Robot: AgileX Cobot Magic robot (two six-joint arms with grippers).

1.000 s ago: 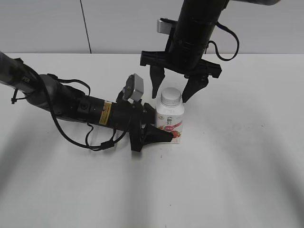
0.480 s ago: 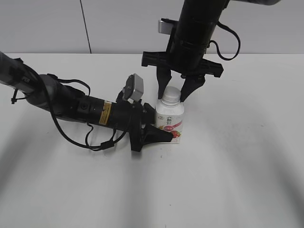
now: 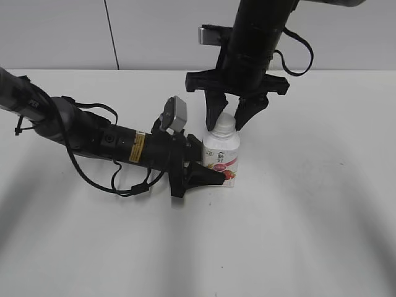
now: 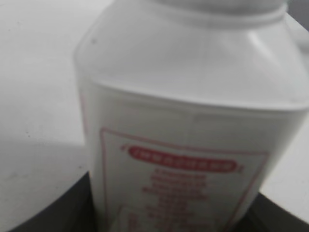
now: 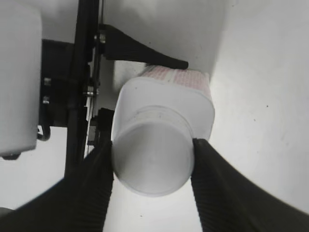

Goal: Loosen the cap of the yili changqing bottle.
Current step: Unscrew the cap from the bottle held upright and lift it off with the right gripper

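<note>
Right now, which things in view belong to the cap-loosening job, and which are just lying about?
In the job:
- bottle
- cap
- left claw, holding the bottle
- right claw, shut on the cap

Lying about:
- nothing else on the table

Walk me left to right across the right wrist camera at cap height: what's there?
Left finger pad → cap → right finger pad → bare table. Both pads press the cap's sides.

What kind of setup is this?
Likely a lab test bench: bare white table, plain grey panelled wall, and two black robot arms working one small white plastic drink bottle.
</note>
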